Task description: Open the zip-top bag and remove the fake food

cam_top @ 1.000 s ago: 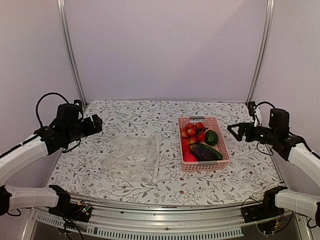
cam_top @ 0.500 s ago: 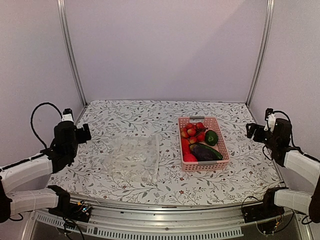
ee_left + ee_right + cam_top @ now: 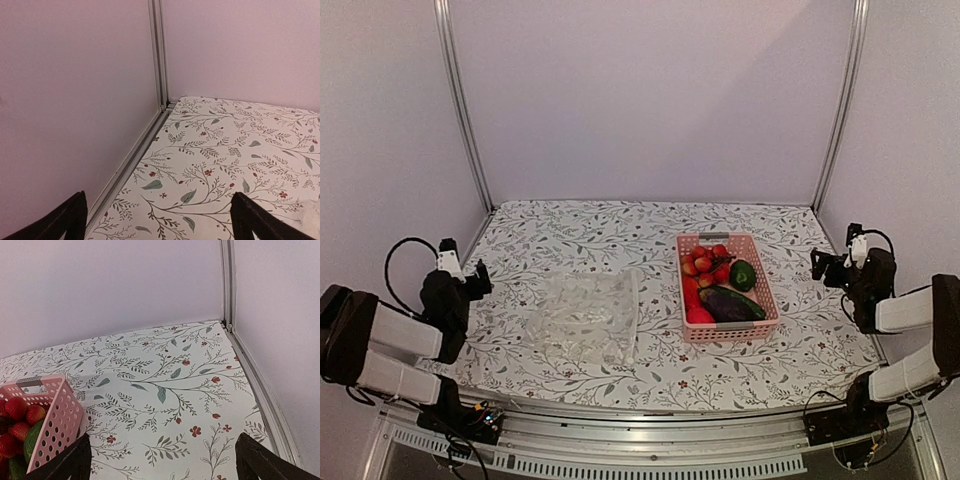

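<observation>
Looking from the left of the overhead view, the left hand (image 3: 478, 278) sits folded at the left edge of the counter (image 3: 570, 230). Its two fingers stand wide apart and nothing is between them; its own camera shows only flowered cloth and a wall corner.

In the lower middle lies the zip-top bag (image 3: 585, 318), flat and crumpled, well apart from both hands. It looks empty to me, but the creases and the shine make this hard to confirm.

Just right of it stands the pink basket (image 3: 769, 292). The fake food (image 3: 718, 285) is inside it: red berries (image 3: 705, 262) at the top, an avocado (image 3: 743, 275) on the right, a dark eggplant (image 3: 728, 303) lower down.

At the right edge the right hand (image 3: 820, 266) is also spread wide and holds nothing.

I judge the task as good as finished. The risks are these:
- A small piece could hide in the folds of the bag and be missed, because the plastic is wrinkled.
- The bag is light and lies near the front edge, so an arm that swings low over it could drag it off.
- A careless reach from the right could push the basket and spill the food.
</observation>
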{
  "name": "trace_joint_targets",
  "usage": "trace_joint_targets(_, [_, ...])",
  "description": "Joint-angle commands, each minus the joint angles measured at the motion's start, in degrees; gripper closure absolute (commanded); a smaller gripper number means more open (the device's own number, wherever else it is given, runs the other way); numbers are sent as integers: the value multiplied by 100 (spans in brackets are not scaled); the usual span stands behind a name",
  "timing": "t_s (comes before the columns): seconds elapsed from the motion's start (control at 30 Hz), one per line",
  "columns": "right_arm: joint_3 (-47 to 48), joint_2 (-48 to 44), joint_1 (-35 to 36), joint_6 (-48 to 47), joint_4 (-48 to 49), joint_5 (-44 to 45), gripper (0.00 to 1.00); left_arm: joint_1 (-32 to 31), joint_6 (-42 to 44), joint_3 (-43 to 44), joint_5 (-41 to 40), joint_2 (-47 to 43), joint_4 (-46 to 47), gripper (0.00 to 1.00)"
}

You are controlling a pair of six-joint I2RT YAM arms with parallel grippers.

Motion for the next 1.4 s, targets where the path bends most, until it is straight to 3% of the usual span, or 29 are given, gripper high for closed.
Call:
trace_joint_targets(0.0, [404, 455, -60, -349, 797, -112, 1, 216, 153, 443, 883, 899, 1365, 0])
trace_joint_targets(0.17, [803, 877, -132, -468, 432, -409, 1, 284, 261, 655, 1014, 2018, 2131, 0])
trace_joint_targets(0.23, [808, 913, -187, -471, 428, -478, 1, 436, 55, 953, 1192, 1826, 1166, 0])
trace_joint_targets(0.37, [550, 751, -190, -471, 656, -745, 1, 756, -243, 960, 1662, 1792, 1126, 0])
trace_joint_targets(0.43, [281, 625, -192, -338, 1225, -913, 1, 866, -316, 990, 1772, 1855, 1200, 0])
trace_joint_targets(0.57, [420, 723, -189, -197, 1235, -1204, 1, 912, -293, 1034, 1989, 1851, 1061, 0])
trace_joint_targets(0.63, [308, 857, -184, -113, 1720, -1392, 1, 912, -288, 1051, 2011, 1842, 1024, 0])
trace_joint_targets(0.7, [207, 1019, -173, -5, 2127, -1341, 1, 917, -284, 1058, 2021, 1855, 1019, 0])
trace_joint_targets(0.8, [406, 1184, 171, -220, 1858, -1198, 1, 913, -192, 1151, 2252, 1865, 855, 0])
trace_joint_targets(0.87, [451, 1212, 583, -731, 1612, -646, 1, 894, -137, 1189, 2347, 1878, 794, 0])
trace_joint_targets(0.97, [101, 1221, 613, -696, 2299, 53, 1, 885, -94, 1190, 2456, 1869, 785, 0])
trace_joint_targets(1.03, [-210, 1367, 606, -622, 2941, -185, 1, 957, -43, 1148, 2850, 1843, 820, 0])
trace_joint_targets(1.37, [-146, 1322, 563, -607, 2806, -141, 1, 989, -148, 1165, 2692, 1858, 816, 0])
